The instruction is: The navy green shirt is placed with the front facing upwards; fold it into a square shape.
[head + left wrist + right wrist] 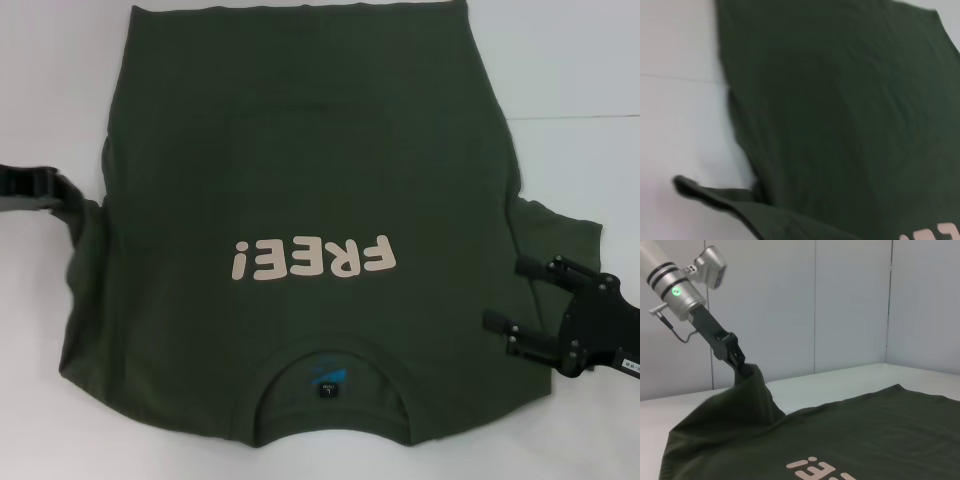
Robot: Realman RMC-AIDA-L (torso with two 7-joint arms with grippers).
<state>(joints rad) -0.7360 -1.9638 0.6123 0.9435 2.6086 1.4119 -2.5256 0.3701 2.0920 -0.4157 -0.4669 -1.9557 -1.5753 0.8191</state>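
Note:
The navy green shirt (300,170) lies front up on the white table, its collar (330,385) nearest me and the off-white "FREE!" print (312,260) reading upside down. At the shirt's left edge my left gripper (68,198) is shut on the left sleeve. The right wrist view shows that gripper (743,368) holding the sleeve cloth up in a peak above the table. The lifted sleeve (705,192) also shows in the left wrist view. My right gripper (513,297) stands open by the right shoulder, beside the right sleeve (570,240), with nothing between its fingers.
The white table (560,60) shows on both sides of the shirt and beyond its hem. Pale wall panels (850,305) stand behind the table's far edge. A small blue label (328,376) sits inside the collar.

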